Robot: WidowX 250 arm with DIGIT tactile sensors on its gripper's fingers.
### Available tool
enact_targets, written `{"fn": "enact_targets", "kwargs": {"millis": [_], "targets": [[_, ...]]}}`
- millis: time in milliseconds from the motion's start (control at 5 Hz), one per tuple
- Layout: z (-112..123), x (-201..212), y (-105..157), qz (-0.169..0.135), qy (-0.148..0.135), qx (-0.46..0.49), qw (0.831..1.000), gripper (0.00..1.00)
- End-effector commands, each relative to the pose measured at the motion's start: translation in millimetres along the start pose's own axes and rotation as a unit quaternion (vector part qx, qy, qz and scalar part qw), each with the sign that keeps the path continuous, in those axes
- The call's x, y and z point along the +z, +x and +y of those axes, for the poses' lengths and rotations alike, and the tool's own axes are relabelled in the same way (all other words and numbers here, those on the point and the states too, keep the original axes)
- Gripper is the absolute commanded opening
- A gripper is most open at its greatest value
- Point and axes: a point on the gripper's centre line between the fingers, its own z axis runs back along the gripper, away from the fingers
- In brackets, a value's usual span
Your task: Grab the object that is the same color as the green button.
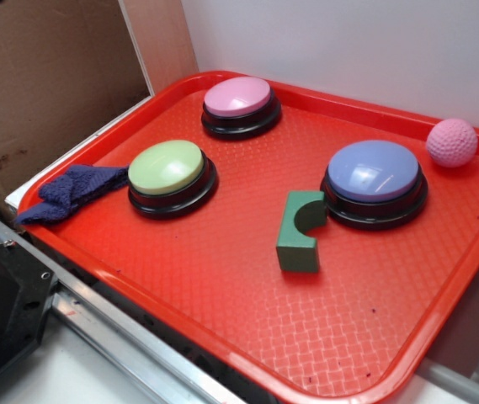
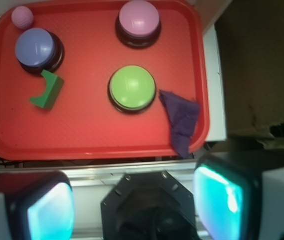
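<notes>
A small dark green block [image 1: 299, 231] with an arch cut-out lies on the red tray [image 1: 222, 295], touching or nearly touching the blue-lavender button [image 1: 374, 181]. It also shows in the wrist view [image 2: 47, 90]. The pale lime-green button [image 1: 170, 174] on a black base sits at the tray's left; it also shows in the wrist view [image 2: 132, 88]. My gripper [image 2: 132, 205] is open and empty, high above the tray's near edge, well away from the block. It is not visible in the exterior view.
A pink-topped button [image 1: 240, 105] stands at the back. A pink dimpled ball [image 1: 452, 142] rests at the back right corner. A blue cloth [image 1: 71, 192] drapes over the tray's left rim. A metal rail [image 1: 121, 337] and black robot base [image 2: 146, 205] lie in front. A cardboard wall [image 1: 45, 76] stands left.
</notes>
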Motion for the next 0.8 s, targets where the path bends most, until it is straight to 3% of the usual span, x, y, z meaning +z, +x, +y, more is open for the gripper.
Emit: {"fn": "enact_targets", "kwargs": {"millis": [0,400,600], "targets": [[-38,-43,29,0.005,0.009,0.012,1.0,1.0],[-81,-107,53,0.008,-0.019,0.078,0.997,1.0],[-99,-135,62,-0.008,-0.004,0.104,0.995,1.0]]}}
